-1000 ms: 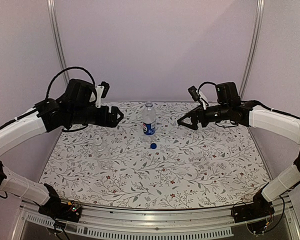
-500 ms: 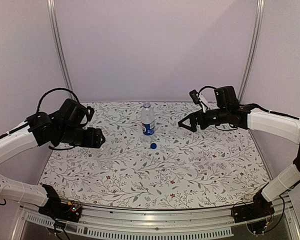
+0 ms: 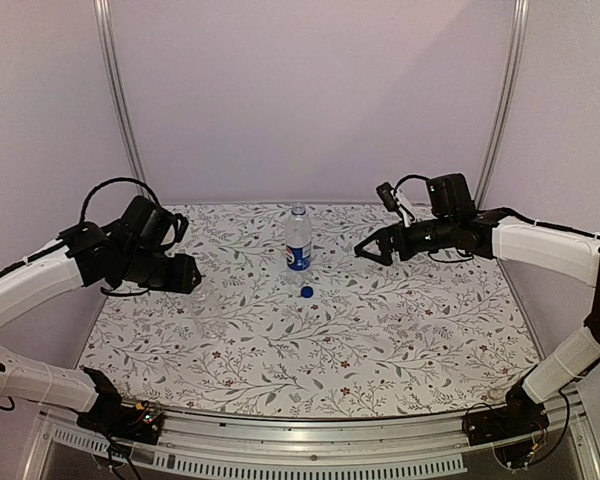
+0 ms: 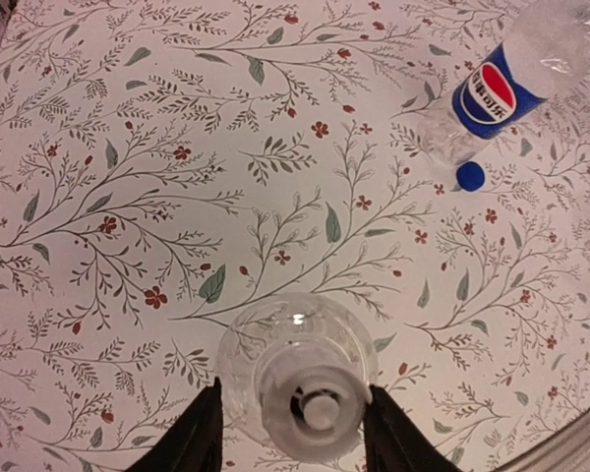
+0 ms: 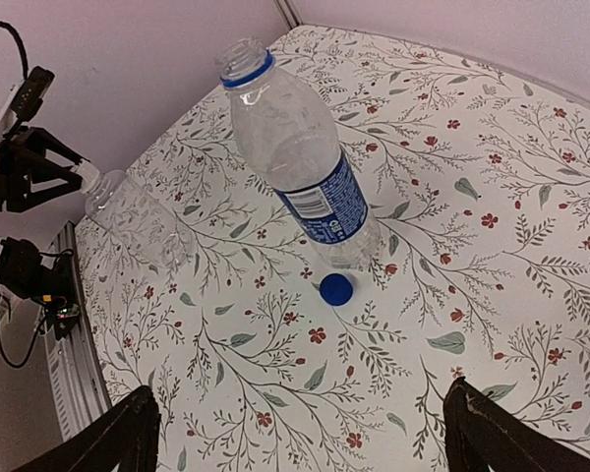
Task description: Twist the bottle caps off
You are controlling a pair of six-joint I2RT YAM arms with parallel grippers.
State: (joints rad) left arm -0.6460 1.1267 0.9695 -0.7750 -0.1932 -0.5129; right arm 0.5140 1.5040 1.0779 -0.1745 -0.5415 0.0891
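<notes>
The shorter clear bottle (image 4: 293, 326) stands upright at the left, nearly see-through (image 3: 197, 293). Its pale cap (image 4: 315, 408) is on it, blurred and close under the wrist camera. My left gripper (image 4: 293, 390) hangs over it (image 3: 188, 274), jaws narrowed either side of the cap; the right finger (image 4: 385, 433) is at its edge, the left one a little off. The labelled bottle (image 3: 298, 241) stands upright with a bare neck (image 5: 244, 59). The blue cap (image 3: 306, 292) lies on the table just in front of it (image 5: 336, 288). My right gripper (image 3: 366, 249) hovers open to that bottle's right (image 5: 305, 438), holding nothing.
The table carries a floral cloth (image 3: 380, 340). Pale walls and two metal posts (image 3: 502, 100) close off the back and sides. A rail runs along the near edge (image 3: 300, 440) between the two arm bases.
My left arm has swung left and down from beside the labelled bottle to over the clear bottle, and its jaws have narrowed round the cap. The right arm has hardly moved.
</notes>
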